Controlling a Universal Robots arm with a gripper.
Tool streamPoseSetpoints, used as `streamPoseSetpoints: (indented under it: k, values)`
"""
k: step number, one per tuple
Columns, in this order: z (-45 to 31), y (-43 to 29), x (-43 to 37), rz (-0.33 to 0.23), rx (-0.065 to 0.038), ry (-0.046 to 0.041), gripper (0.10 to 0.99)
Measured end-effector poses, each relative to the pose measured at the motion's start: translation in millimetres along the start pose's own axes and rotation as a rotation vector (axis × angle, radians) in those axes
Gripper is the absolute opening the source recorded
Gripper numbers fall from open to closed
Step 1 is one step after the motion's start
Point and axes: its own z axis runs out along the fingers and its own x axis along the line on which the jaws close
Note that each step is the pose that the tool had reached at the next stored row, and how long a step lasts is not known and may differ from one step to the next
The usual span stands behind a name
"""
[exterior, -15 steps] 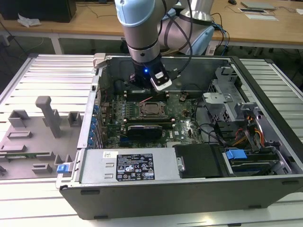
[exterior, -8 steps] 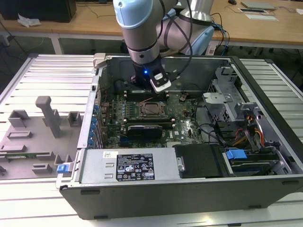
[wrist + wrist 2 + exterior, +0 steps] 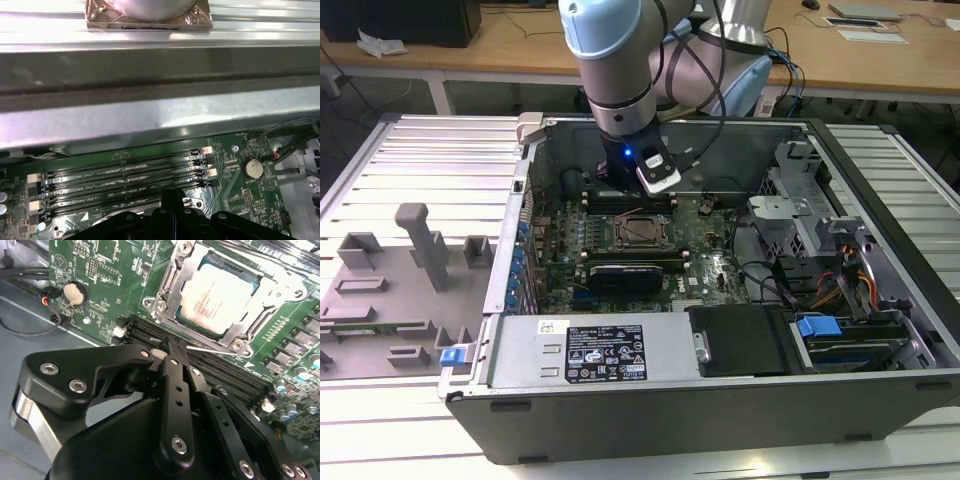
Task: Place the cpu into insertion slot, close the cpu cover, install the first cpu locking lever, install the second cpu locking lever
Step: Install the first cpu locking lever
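Note:
In the second wrist view the cpu (image 3: 215,299), silvery-grey on top, lies flat in the insertion slot, which it mostly hides. The cpu cover (image 3: 172,276), a metal frame, lies down around it. A thin silver locking lever (image 3: 215,350) runs along the near side of the socket. My black gripper (image 3: 171,344) is shut, with its tips at that lever's end; whether they touch it I cannot tell. In the exterior view the arm (image 3: 620,90) reaches down into the open computer case just behind the cpu (image 3: 642,232).
Long black memory slots (image 3: 125,177) lie between the socket and the case wall (image 3: 160,115). A coin battery (image 3: 74,293) and black cables (image 3: 30,320) sit to one side. In the exterior view, a drive cage (image 3: 790,215) and power supply (image 3: 590,350) crowd the case.

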Motion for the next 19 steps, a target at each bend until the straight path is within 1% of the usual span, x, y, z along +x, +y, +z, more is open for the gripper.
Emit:
streamPoseSetpoints:
  k: [1,2,3,6,12,18,19]
  values:
    - [0.8,1.7,0.4,-0.002,-0.001,-0.0093,0.106]
    - [1.5,3.1,0.9,-0.004,-0.003,-0.021,0.106]
    - [2.1,3.5,1.5,-0.006,-0.001,-0.0264,0.106]
    - [3.1,3.5,2.0,0.005,0.005,-0.0301,0.106]
    - [5.2,3.3,2.8,0.051,0.016,-0.0408,0.106]
    - [7.7,4.3,9.1,0.084,0.024,-0.0485,0.106]
    - [7.9,4.2,9.5,0.094,0.027,-0.0509,0.106]
